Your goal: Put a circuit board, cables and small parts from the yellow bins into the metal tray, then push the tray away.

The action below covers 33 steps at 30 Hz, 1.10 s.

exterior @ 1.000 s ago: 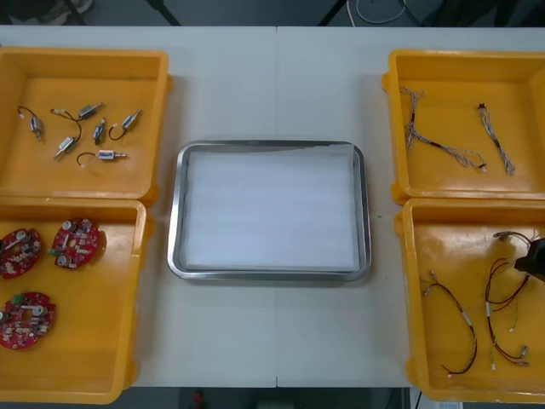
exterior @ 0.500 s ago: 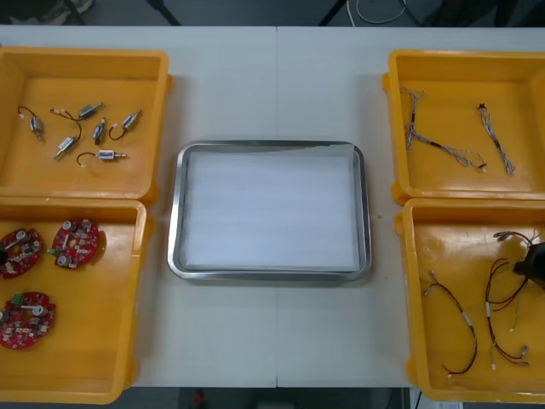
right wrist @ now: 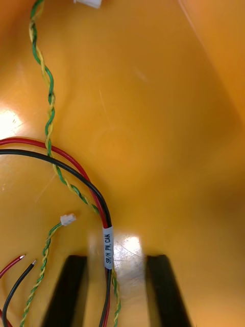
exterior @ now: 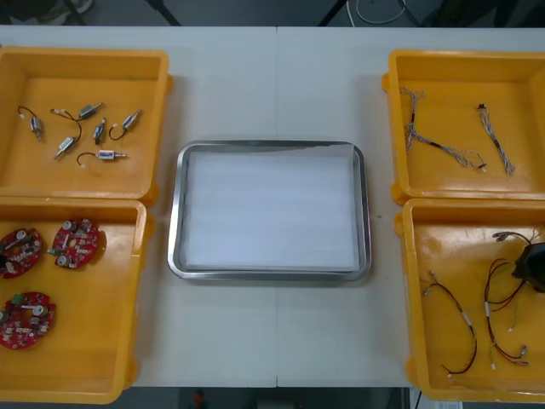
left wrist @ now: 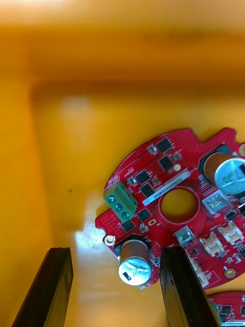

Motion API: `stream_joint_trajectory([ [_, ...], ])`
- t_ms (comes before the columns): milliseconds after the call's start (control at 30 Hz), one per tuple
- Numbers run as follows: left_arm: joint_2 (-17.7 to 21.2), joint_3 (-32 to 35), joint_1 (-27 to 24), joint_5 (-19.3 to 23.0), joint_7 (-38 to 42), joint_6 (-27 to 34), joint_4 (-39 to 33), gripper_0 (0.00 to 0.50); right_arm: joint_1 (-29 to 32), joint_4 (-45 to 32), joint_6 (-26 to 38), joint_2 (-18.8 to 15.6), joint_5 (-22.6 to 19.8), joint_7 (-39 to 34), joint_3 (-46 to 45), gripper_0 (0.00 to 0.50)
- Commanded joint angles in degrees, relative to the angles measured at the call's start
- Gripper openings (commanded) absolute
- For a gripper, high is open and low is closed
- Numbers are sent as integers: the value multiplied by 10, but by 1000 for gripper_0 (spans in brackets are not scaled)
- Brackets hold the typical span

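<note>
The right end effector (right wrist: 115, 265) gapes wide, gripping nothing, with the red and black cable (right wrist: 76, 176) running between its 2 fingers (touching neither). The left end effector (left wrist: 115, 255), equally open, straddles a circuit board (left wrist: 168, 150) at its rim.

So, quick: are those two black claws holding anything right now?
Left gripper: open, straddling the edge of a round red circuit board.
Right gripper: open, straddling a red and black cable, not yet gripped.
</note>
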Motion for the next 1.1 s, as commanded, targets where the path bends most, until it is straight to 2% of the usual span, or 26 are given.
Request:
stream_joint_trajectory([
  [33,30,-4,18,8,-38,-6,0,500,12,-2,-5,7,7,1,16,0],
  [100,30,-4,18,9,-38,-6,0,500,12,-2,-5,8,7,6,12,0],
  [133,30,-4,18,10,-37,-6,1,479,12,-2,-5,8,3,7,6,0],
  [167,30,-4,18,12,-37,-6,1,407,12,-4,-5,8,1,9,-1,0],
  [200,30,-4,18,12,-37,-6,1,379,12,-6,-5,8,0,10,-5,0],
  [267,30,-4,18,14,-38,-6,0,253,12,-19,0,8,-3,14,-20,0],
  [300,30,-4,18,14,-37,-6,1,206,12,-24,3,8,-4,15,-24,0],
  [367,30,-4,18,15,-36,-6,1,30,12,-47,24,7,-5,18,-42,0],
  [400,30,-4,18,16,-36,-6,0,1,12,-62,37,6,-5,22,-49,0],
  [633,30,-5,18,23,-32,-6,0,0,12,-164,145,-3,-12,34,-95,0],
  [900,32,1,19,21,-23,2,-28,0,12,-266,266,-31,-27,42,-124,0],
  [1000,31,8,18,21,-21,5,-37,0,12,-294,292,-42,-34,44,-124,0],
  [1100,31,28,17,19,-17,28,-56,0,12,-331,293,-60,-71,51,-127,0],
])
